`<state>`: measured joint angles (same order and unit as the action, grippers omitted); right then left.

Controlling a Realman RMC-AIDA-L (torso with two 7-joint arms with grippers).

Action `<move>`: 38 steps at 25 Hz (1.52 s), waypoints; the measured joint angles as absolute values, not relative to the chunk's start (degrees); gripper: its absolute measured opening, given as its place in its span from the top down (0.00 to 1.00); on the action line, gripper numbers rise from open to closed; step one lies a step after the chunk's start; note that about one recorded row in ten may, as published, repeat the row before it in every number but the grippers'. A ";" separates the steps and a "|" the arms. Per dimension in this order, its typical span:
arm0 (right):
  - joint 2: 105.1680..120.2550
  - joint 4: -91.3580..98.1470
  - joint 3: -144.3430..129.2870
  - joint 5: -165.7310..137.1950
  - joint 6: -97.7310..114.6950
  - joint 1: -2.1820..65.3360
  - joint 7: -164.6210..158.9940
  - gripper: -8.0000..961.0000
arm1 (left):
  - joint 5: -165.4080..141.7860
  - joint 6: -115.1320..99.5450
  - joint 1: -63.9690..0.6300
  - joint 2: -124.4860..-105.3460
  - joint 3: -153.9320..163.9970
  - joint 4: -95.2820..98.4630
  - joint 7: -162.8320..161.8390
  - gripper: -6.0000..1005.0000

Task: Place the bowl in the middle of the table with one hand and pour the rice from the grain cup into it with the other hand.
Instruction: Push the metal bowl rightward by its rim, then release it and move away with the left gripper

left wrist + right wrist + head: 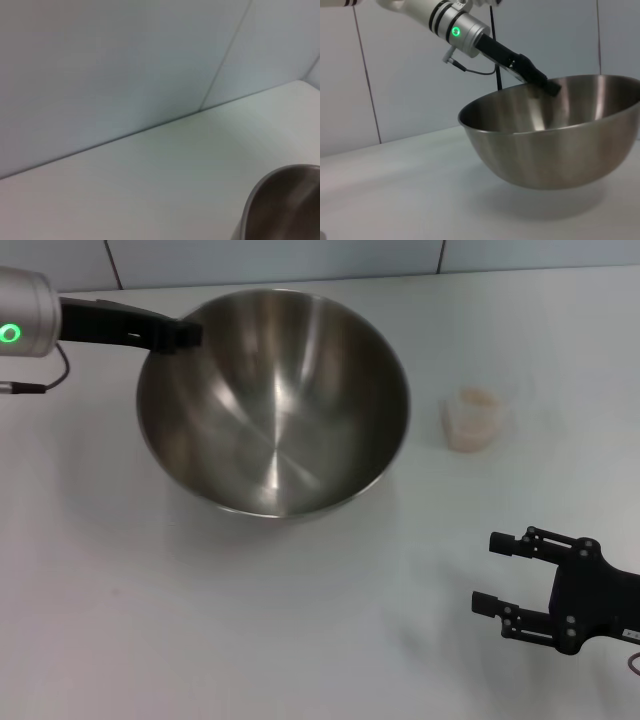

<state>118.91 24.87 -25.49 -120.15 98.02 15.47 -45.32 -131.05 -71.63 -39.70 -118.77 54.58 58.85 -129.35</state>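
Black left gripper (185, 335) clamps the big stainless-steel bowl's (272, 405) rim, placing it; open black right gripper (492, 573) must next take the clear rice-filled grain cup (472, 420).

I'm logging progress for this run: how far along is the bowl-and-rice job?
Nothing is finished yet. In hand: the left gripper grips the far rim of the bowl, which looks tilted and lifted off the table. Left to do: the cup of rice stands untouched right of the bowl, and the right gripper waits open, nearer the robot.
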 joint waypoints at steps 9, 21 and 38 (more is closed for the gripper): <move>118.92 24.87 -25.49 -120.17 98.08 15.26 -45.13 0.25 | -130.53 -66.78 -43.44 -118.85 56.92 50.65 -128.67 0.93; 118.85 24.87 -25.49 -120.24 98.08 15.29 -45.13 0.25 | -129.73 -62.28 -45.31 -118.77 58.43 44.28 -128.07 0.90; 118.82 24.87 -25.49 -120.24 98.08 15.39 -45.09 0.25 | -129.57 -59.49 -45.89 -118.82 59.73 40.36 -127.97 0.86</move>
<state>118.82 24.87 -25.49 -120.24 98.08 15.39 -45.09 -129.57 -59.49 -45.89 -118.82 59.73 40.36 -127.97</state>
